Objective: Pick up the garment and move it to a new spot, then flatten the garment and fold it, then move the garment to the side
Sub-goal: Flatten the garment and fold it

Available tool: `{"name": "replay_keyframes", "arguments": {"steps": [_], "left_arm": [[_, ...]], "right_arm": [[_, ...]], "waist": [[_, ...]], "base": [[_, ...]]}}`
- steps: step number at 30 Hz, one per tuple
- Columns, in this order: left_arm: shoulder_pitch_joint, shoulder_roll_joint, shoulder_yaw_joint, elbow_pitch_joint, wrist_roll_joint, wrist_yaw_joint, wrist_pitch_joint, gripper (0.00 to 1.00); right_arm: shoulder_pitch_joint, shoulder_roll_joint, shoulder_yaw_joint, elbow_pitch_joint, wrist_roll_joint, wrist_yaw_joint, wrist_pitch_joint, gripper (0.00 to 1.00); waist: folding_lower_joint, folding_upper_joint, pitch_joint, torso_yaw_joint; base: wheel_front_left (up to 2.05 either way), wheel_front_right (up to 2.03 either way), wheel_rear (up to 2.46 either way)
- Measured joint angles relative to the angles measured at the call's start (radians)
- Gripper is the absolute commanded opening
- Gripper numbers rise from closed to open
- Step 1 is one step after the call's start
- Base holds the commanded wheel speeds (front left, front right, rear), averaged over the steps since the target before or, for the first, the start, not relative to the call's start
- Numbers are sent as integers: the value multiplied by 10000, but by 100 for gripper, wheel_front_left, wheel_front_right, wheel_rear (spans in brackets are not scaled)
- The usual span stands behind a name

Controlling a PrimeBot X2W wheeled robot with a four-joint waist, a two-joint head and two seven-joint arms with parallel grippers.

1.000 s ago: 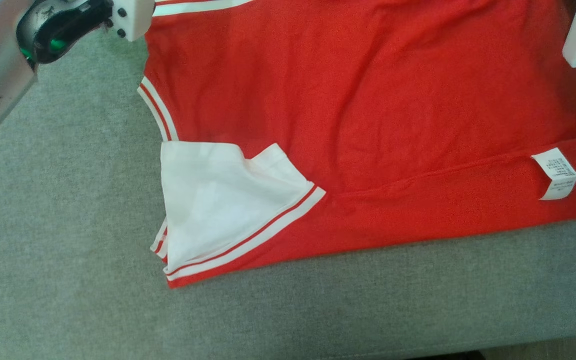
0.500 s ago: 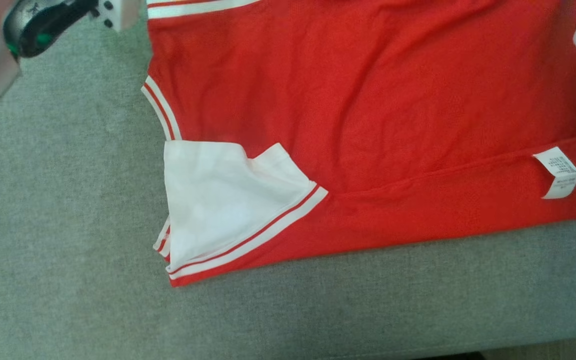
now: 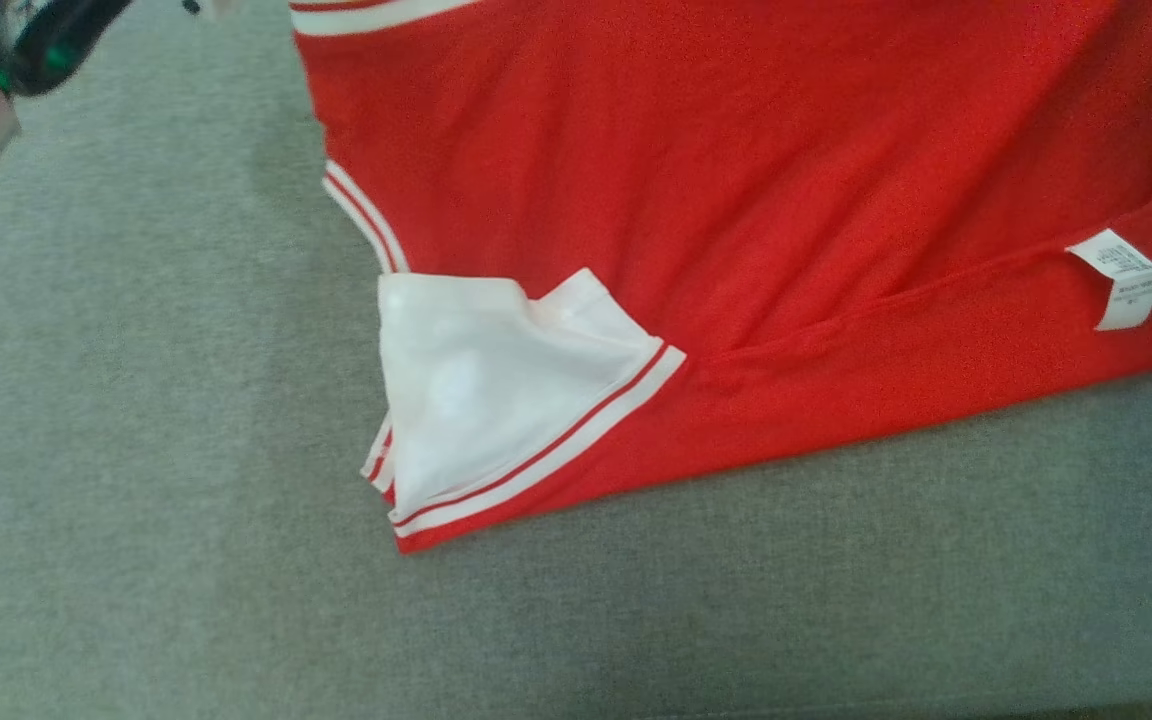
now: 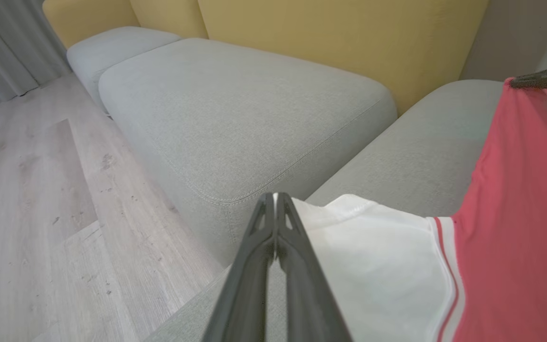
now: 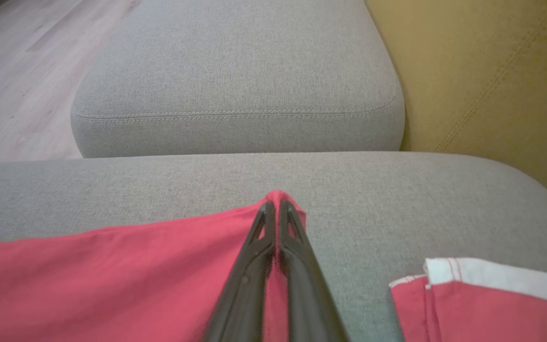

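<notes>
The garment (image 3: 736, 200) is a red shirt with white sleeves and white-striped trim, spread over a grey sofa seat (image 3: 136, 450). One white sleeve (image 3: 496, 390) lies folded onto its near left corner. In the left wrist view my left gripper (image 4: 274, 195) is shut, its tips pinching the edge of the other white sleeve (image 4: 373, 266). My right gripper (image 5: 274, 203) is shut on a corner of the red cloth (image 5: 112, 275), which peaks up around its tips. From the left wrist view, those right fingers (image 4: 539, 78) hold the red cloth raised.
A white care label (image 3: 1121, 278) sticks out on the garment's near right fold. A second grey seat cushion (image 5: 235, 76) adjoins this one, with yellow backrests (image 4: 325, 38) behind. Wooden floor (image 4: 26, 190) lies beyond the sofa's edge. Part of my left arm (image 3: 36, 40) shows top left.
The right gripper has closed on the red cloth. The right wrist has slid up out of the head view, and the garment has shifted right, its near right edge rising.
</notes>
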Motion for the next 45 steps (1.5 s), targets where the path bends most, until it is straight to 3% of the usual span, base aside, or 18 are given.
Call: {"name": "replay_keyframes", "arguments": {"steps": [7, 15, 24, 31, 36, 41, 42, 43, 44, 45], "left_arm": [[1262, 802, -4, -1344, -418, 128, -654, 0], [3359, 1941, -25, -4270, -1114, 1254, -1421, 0], [5264, 2577, -35, -6730, -1289, 2382, -1814, 0], [6755, 2677, -33, -7601, -1244, 2915, -1858, 0], [7589, 2629, -29, -7716, -809, 3012, -1825, 0], [8276, 2115, -19, -7256, -583, 3072, -1833, 0], [8358, 2004, -19, -7152, -585, 3072, -1847, 0], [8439, 1885, -17, -7045, -585, 3072, -1885, 27], [8501, 1781, -17, -6974, -585, 3070, -1944, 82], [8536, 1676, -17, -6880, -591, 3068, -1965, 100]], "right_arm": [[1588, -318, -541, -823, 518, 0, -46, 0], [3173, -552, -1250, -1973, 750, 0, 21, 0], [5049, -543, -2117, -3033, 911, 0, 318, 0], [6464, -123, -2744, -3789, 995, 0, 449, 0], [7366, 199, -3118, -4278, 980, 0, 637, 0], [7564, 464, -3210, -4481, 938, 0, 796, 0], [7563, 470, -3214, -4487, 888, 0, 796, 42], [7563, 472, -3216, -4487, 832, 0, 792, 100], [7563, 476, -3218, -4489, 744, 0, 723, 100], [7560, 481, -3233, -4489, 669, 0, 604, 100]], "waist": [[0, 0, -420, 379], [-1, 0, -892, 790], [-1, 0, -1275, 1102], [-1, 0, -1508, 1193], [-1, 0, -1501, 1196], [0, 0, -1355, 1158], [1, 0, -1340, 1148], [1, 0, -1332, 1141], [1, 0, -1336, 1140], [2, 0, -1359, 1138]], "base": [[0, 0, 0], [0, 0, 0], [0, 0, 0], [0, 0, 0], [0, 0, 0], [0, 0, 0], [0, 0, 0], [0, 0, 0], [0, 0, 0], [0, 0, 0]]}}
